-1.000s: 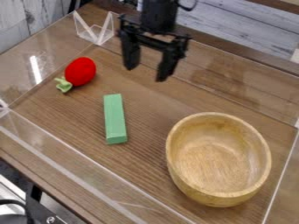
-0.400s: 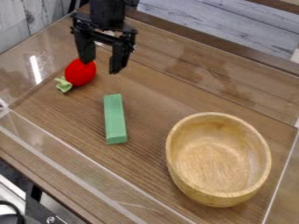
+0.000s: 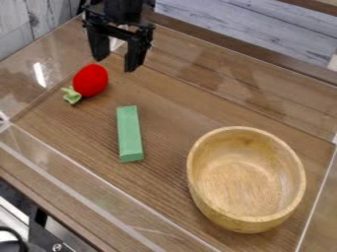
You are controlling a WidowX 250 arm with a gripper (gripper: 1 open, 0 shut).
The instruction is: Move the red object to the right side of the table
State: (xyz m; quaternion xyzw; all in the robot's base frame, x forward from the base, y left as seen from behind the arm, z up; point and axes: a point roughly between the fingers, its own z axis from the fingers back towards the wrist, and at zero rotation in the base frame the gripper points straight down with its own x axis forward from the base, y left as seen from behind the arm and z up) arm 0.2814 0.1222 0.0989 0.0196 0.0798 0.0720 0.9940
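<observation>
Claw [image 3: 117,56] hangs wide open, empty, at upper left, just above and behind the red object [image 3: 90,79] (jaws spread, presumably to straddle it), which sits on the table's [image 3: 211,98] left side.

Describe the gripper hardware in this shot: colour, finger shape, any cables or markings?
The gripper is all black: a boxy dark body at the top edge of the picture, with two straight, slim fingers hanging from it, parallel-jaw style. No markings, labels or cables can be made out at this resolution, and the arm above is cut off by the frame.
</observation>
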